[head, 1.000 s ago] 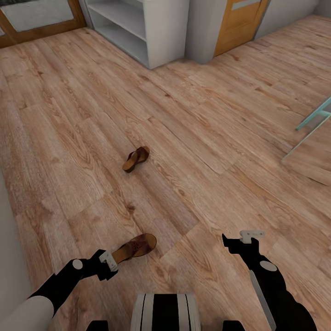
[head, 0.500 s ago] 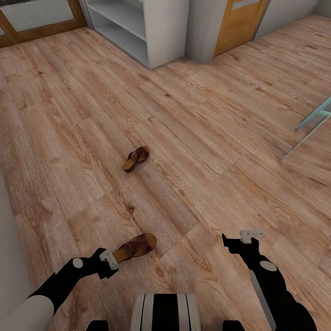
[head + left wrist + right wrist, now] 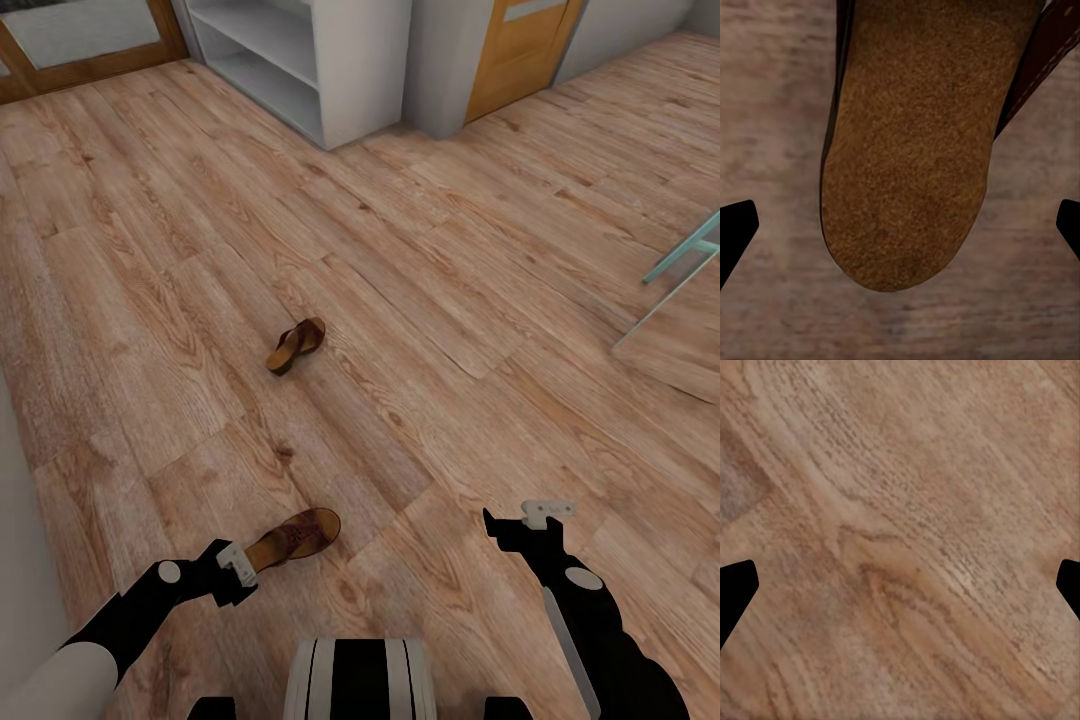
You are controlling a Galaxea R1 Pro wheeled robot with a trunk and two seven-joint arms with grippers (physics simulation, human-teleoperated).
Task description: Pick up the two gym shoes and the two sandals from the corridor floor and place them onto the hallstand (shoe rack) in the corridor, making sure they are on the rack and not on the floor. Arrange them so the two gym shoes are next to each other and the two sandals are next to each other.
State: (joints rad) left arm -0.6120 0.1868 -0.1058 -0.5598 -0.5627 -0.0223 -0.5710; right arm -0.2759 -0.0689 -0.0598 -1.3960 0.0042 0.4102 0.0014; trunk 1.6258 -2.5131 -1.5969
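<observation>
The left gripper [image 3: 236, 566] hangs just over the heel end of the near sandal [image 3: 293, 538], jaws spread wide with the tan footbed [image 3: 911, 150] between them. The step in hand looks like the pickup of this sandal; next it must drop and close across the heel. The right gripper [image 3: 545, 514] waits over bare floor [image 3: 450, 300], jaws spread too. Farther off lies the second sandal [image 3: 296, 345], and beyond it the rack [image 3: 310, 60].
</observation>
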